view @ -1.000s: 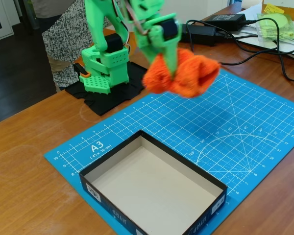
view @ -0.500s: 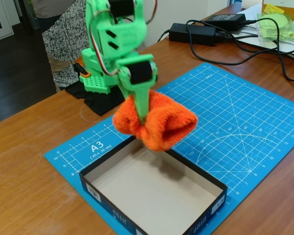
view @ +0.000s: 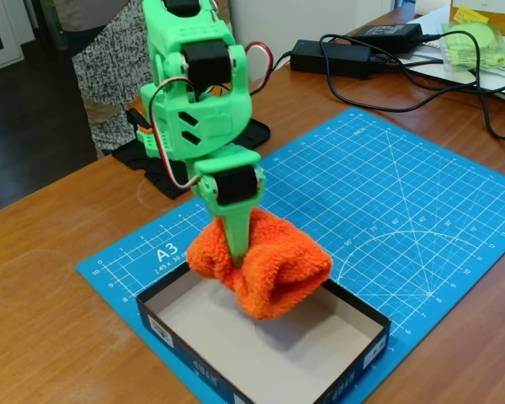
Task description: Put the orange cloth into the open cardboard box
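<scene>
Orange terry filled your fingers (view: 238,257) in the fixed view: you had them clamped on the orange cloth (view: 265,269), which hung directly below them, lobes spread sideways, over the far half of the open cardboard box (view: 353,379), apparently clear of its floor.

Pincer (view: 238,255) grips orange cloth (view: 265,269) over cardboard box (view: 185,362).

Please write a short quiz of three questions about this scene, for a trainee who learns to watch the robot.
1. True or false: the orange cloth lies flat on the floor of the open cardboard box.
2. What clamps the cloth: A the green gripper, B a person's hand, C nothing?
3. The box stands on a blue cutting ____.

Key: 1 false, it hangs over the box; 2 A; 3 mat.
</scene>
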